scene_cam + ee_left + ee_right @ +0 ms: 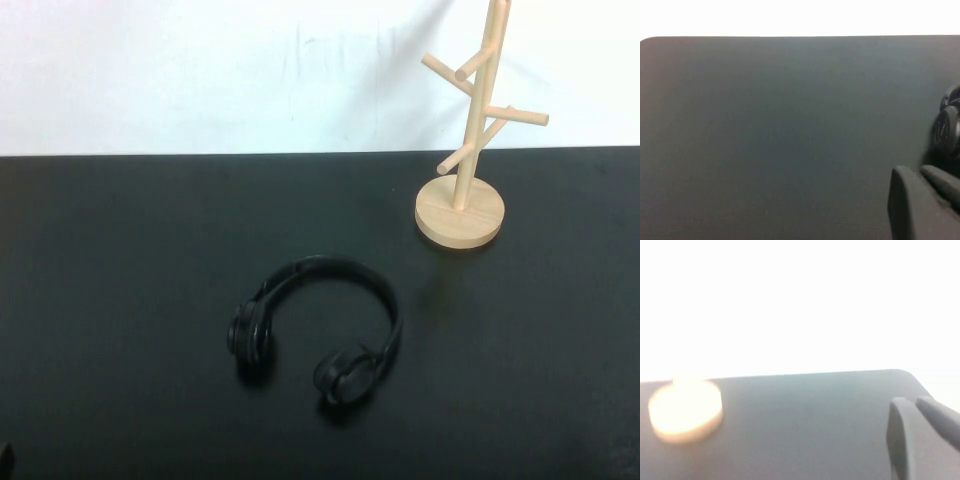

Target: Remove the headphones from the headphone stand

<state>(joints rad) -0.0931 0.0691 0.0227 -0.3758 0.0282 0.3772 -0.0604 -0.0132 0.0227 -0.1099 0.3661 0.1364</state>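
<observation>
Left tool (922, 200): low over the surface (120, 300), off the near-left side; whether apart or together cannot be told. Right tool (920, 430): low over the near-right side; state likewise cannot be told.

Headphones (320, 325): flat on the surface near its centre, off the stand. Headband arches toward the far side; both cups lie at the near side, opening facing the robot. Long axis runs left to right, right cup slightly nearer.

Stand (462, 205): upright at far right, well apart from the headphones, pegs bare.
</observation>
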